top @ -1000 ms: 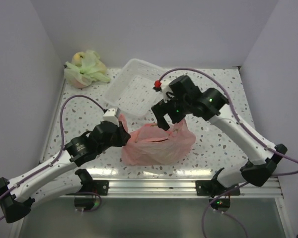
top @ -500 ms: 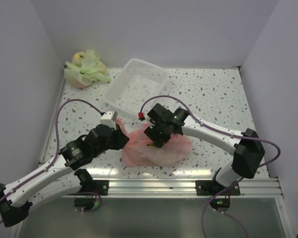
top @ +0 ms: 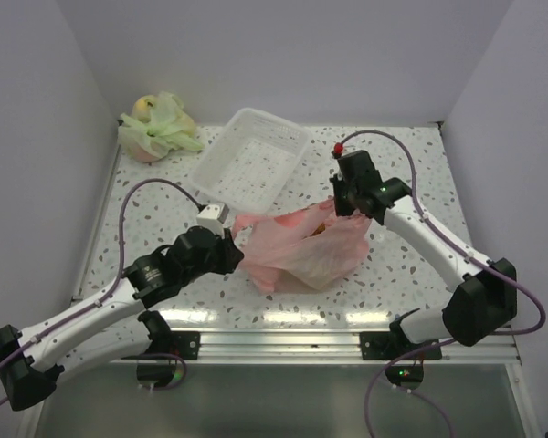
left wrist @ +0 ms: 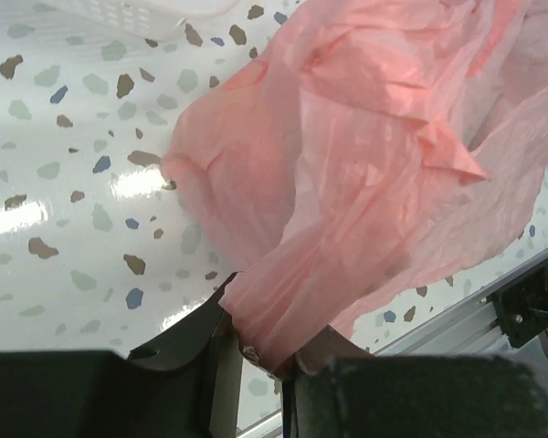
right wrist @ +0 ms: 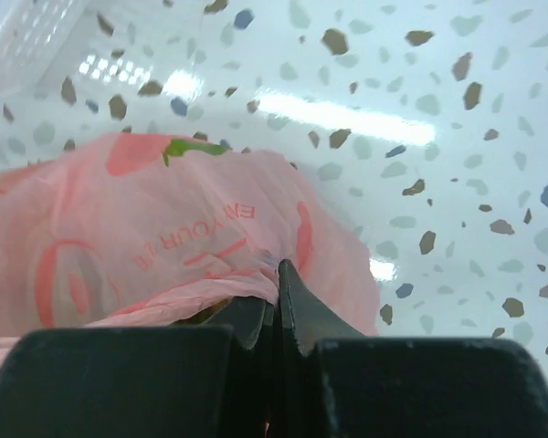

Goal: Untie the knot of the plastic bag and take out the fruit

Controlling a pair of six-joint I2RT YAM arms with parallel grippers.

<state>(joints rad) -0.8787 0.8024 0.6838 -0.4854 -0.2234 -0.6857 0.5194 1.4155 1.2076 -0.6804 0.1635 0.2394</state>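
The pink plastic bag [top: 297, 248] lies crinkled in the middle of the table, stretched between my two grippers. My left gripper [top: 232, 256] is at its left end. In the left wrist view the left gripper [left wrist: 267, 333] is shut on a bunched pink strand of the plastic bag [left wrist: 365, 155]. My right gripper [top: 340, 206] is at the bag's back right corner. In the right wrist view the right gripper [right wrist: 278, 274] is shut on the edge of the printed plastic bag [right wrist: 155, 237]. The knot is not discernible. The fruit [top: 321, 230] shows only as a dim brownish patch inside the bag.
A white basket [top: 206, 168] stands tilted behind the bag, near both arms. A pale green bag [top: 157, 130] with fruit sits in the back left corner. White walls close the table on three sides, and a metal rail [top: 283, 342] runs along the near edge.
My right gripper dropped onto the bag, shut on its edge and pulled it back and to the right, stretching the bag. My left gripper kept its hold and shifted slightly right.
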